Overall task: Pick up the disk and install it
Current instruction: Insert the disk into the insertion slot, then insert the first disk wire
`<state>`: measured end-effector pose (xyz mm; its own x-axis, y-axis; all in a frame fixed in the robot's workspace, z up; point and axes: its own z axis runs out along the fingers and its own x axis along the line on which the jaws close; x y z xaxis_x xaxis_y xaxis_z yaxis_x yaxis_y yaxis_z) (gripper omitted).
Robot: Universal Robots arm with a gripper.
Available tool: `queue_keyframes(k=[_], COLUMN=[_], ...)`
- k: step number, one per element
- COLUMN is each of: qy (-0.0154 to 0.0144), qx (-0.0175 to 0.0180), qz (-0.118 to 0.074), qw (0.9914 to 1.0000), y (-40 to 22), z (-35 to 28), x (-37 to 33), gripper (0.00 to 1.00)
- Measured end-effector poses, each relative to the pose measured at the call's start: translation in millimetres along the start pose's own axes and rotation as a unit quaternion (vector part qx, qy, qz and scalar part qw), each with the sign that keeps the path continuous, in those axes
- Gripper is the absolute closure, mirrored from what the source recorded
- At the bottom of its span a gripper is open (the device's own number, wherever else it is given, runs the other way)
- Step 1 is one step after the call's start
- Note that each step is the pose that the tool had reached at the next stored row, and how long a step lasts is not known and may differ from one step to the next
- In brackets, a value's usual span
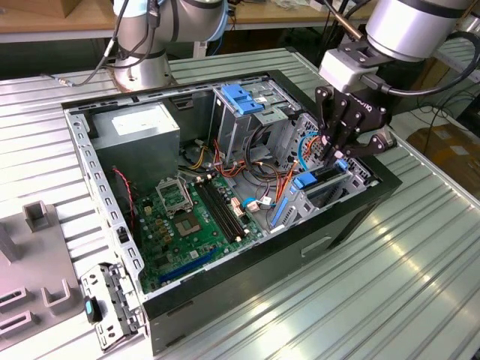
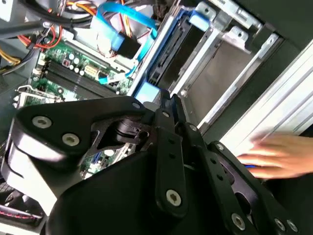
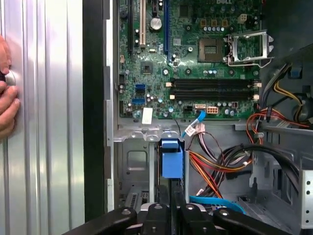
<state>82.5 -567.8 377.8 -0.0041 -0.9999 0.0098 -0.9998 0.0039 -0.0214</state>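
Table: ribbed aluminium top [image 1: 420,285] running under everything, and that's my work surface.
Case: big black computer case [image 1: 247,281] lying open in the middle of the table, insides facing up.
Arm: my arm [image 1: 416,26] comes in from the far side at the exterior view's right and leans over that end of the case.
Board: green motherboard [image 1: 184,217] flat on the case floor, towards the exterior view's left and near side.
Power supply: grey box [image 1: 135,127] in the far corner at the exterior view's left.
Cage: metal drive cage with a blue handle [image 1: 244,105] against the far wall, well apart from my gripper.
Gripper: gripper [image 1: 334,150] down inside the bay at the exterior view's right end, fingers [image 3: 165,198] drawn narrow and pinched on the disk's upper edge.
Disk: the disk [image 1: 326,178] stands on edge in that bay, blue edging up; in the first wrist view I see it [image 3: 171,159] just beyond my fingertips.
Person: a hand [image 3: 6,98] rests on the table outside the case wall.
Cables: orange and blue wires [image 3: 215,166] bunched just beside the disk.
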Motion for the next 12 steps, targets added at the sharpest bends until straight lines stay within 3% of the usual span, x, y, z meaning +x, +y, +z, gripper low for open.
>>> queue_keyframes(k=[12], qy=[0.0], qx=[0.0], qz=[0.0], qw=[1.0], y=[-1.9], z=[1.9], x=[0.0], gripper=[0.82])
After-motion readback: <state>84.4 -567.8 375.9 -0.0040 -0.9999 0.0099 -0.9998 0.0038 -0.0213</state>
